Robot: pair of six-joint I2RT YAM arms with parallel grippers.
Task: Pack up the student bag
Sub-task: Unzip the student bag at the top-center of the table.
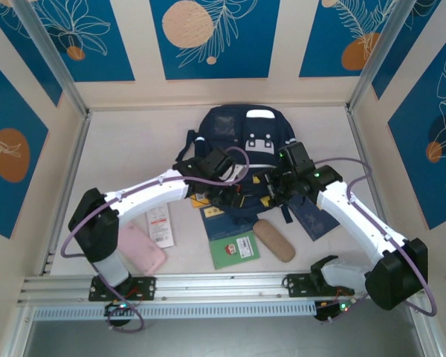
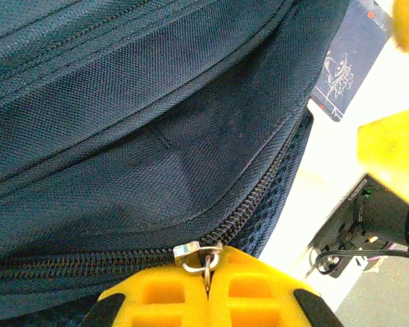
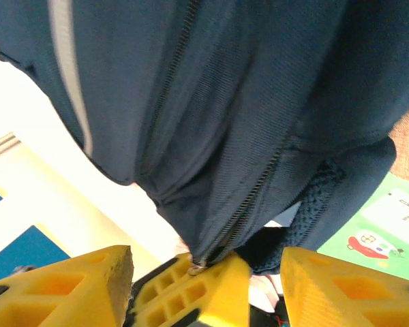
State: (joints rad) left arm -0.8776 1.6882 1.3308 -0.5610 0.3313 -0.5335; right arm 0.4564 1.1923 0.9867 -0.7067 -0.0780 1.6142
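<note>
Gripping the metal zipper pull of the student bag, the left hand has its yellow fingers pressed together, with the ring of the pull pinched in the seam between them. The zipper track runs from the pull off to the left across the navy fabric, and there it is zipped shut.

Right hand: fingers apart, one on each side of the left hand's closed tip, with nothing pinched between them. Dark bag fabric and the zipper line hang just above both hands in the right wrist view.

Bag position: it lies in the middle of the table, toward the far wall, with the patched front pocket facing up. Both arms meet at its near edge.

Other items on the table:
- navy booklet, just beside the bag's near right corner, under the right arm
- green booklet, near the front rail
- tan oblong pouch, just right of the green booklet
- white packet and pink case, side by side under the left arm
</note>
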